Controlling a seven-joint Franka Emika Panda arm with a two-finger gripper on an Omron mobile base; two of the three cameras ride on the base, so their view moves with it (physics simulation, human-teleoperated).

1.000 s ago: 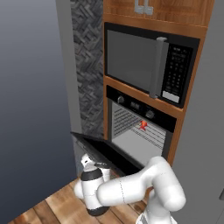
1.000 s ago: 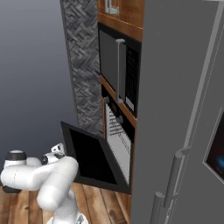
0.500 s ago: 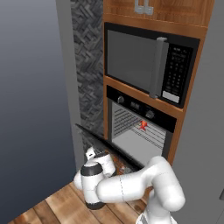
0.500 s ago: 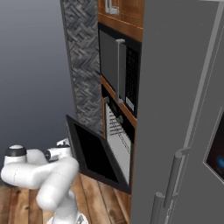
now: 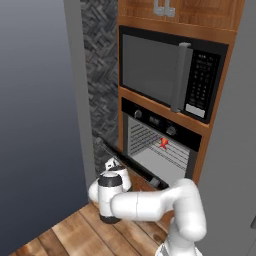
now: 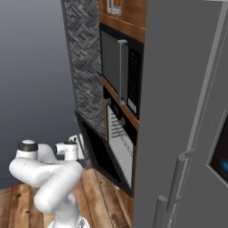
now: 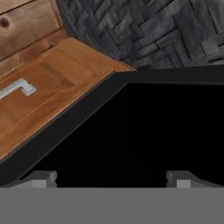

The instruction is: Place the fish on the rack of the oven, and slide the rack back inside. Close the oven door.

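While the oven door [image 5: 131,167] stands partly lowered, slanting out and down from the oven [image 5: 161,149], the hand [image 5: 113,165] sits just outside its outer face, near the door's left end. The hand's 2 fingers [image 7: 41,178] are spread wide with nothing between them; in the hand view they frame only the black surface of the door. Whether the fingertips touch the door cannot be told.

Inside the oven cavity, the fish [image 5: 163,143] rests on the rack [image 5: 159,148], toward the right side and well back from the door. The rack lies inside the cavity and does not project past the opening. The fish is small, orange-red, and well apart from the hand.

Above the cavity, the oven's black control strip carries round knobs [image 5: 171,130]. Over the oven, a black microwave [image 5: 167,75] with a vertical silver handle and keypad is set in the same brown wood frame.

In the right base view, the oven door [image 6: 103,153] shows its dark inner face at a slant, leaning away from the oven front, with the hand [image 6: 78,145] close against its outer side. A grey refrigerator [image 6: 187,111] stands to the right of the oven column. A dark herringbone wall panel [image 5: 102,80] runs up the left of it. The floor [image 5: 65,232] is wood plank.
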